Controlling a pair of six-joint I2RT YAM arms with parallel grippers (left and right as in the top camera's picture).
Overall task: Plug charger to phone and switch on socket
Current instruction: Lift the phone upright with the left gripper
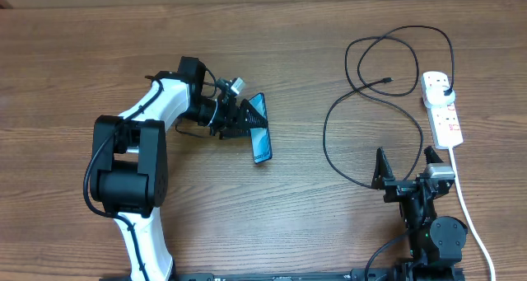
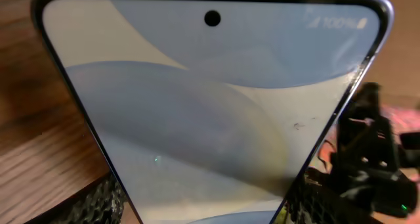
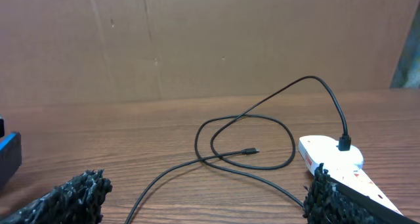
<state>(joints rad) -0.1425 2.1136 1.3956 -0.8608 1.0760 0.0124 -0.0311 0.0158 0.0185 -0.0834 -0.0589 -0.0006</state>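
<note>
Left end effector (image 1: 244, 116) is closed on the phone (image 1: 261, 134), its fingers (image 2: 102, 201) pressed against the two long edges near the middle. In the left wrist view the lit screen fills nearly the whole picture, with the camera hole at the top and a battery reading in the upper corner. From overhead the phone sits a little left of the middle of the desk (image 1: 82, 50), running roughly front to back. Whether either end rests on the wood or is raised off it cannot be told.

Well apart from it, on the right side, the charger (image 1: 324, 139) lies in loose overlapping loops. Its small connector tip (image 1: 387, 81) rests free on the desk inside the loops, touching neither the phone nor any finger. Its black plug (image 1: 445, 91) stands in the far end of the socket (image 1: 442, 110). The right wrist view shows the same: the tip (image 3: 251, 151) lies bare on the wood, and the cable arches up and down into the plug (image 3: 344, 144).

The socket is a white strip with red markings near the right edge; the position of its switches cannot be made out. A thick white cord (image 1: 469, 215) runs from its near end toward the front.

The right end effector (image 1: 405, 167) is spread wide and holds nothing, raised at the front right, near the cable's closest bend and just beside the socket's near end.
</note>
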